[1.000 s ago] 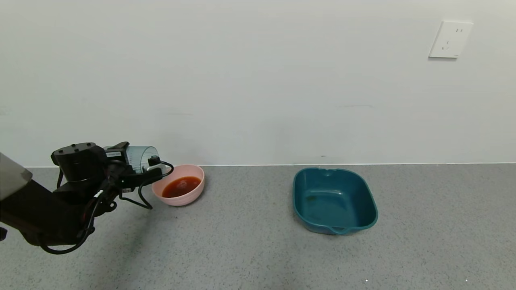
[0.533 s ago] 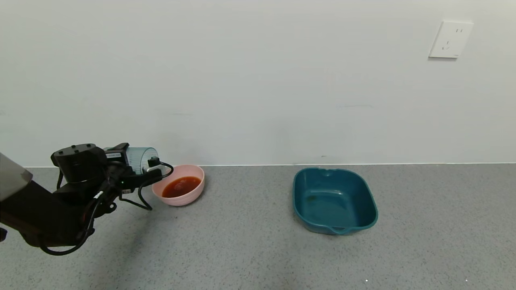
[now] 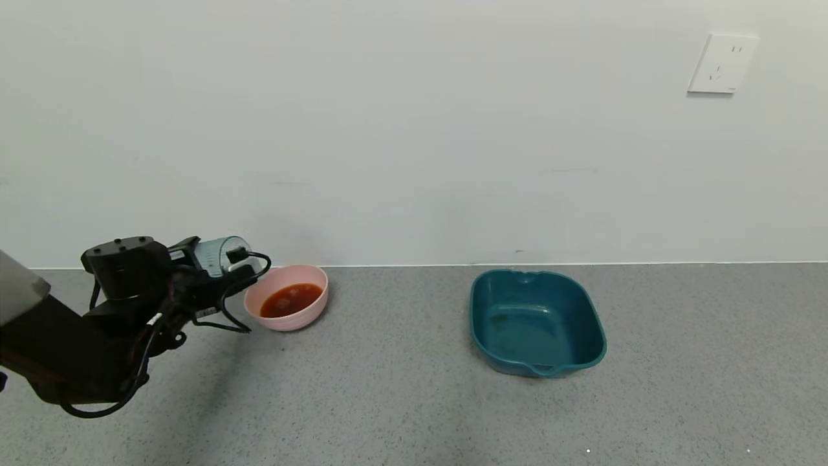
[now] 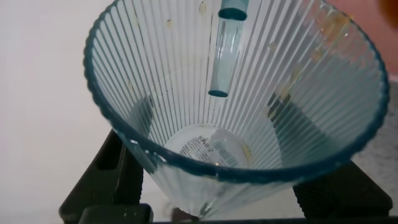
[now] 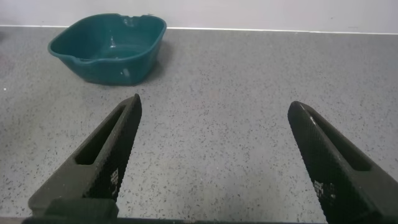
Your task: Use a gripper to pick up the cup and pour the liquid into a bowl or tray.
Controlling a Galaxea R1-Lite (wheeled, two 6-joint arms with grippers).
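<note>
Cup (image 3: 217, 254), ribbed and blue-tinted, is pinched in the left gripper (image 3: 223, 275) and lies tipped on its side just left of the pink bowl (image 3: 315, 310), near the counter's back edge. In the left wrist view the cup (image 4: 236, 106) looks drained, with only specks on its walls and the dark fingers (image 4: 124, 168) pressed against its outside. Orange-red liquid (image 3: 290, 299) sits in the bowl. The counter (image 3: 401, 401) is grey speckled stone, meeting a plain white wall (image 3: 414, 129) that carries a white socket (image 3: 722, 63) towards the right. A teal tray (image 3: 585, 353) rests right of centre, well apart from the bowl. The right gripper (image 5: 214, 152) hovers over bare counter with its fingers spread wide, the tray (image 5: 93, 59) beyond it.
</note>
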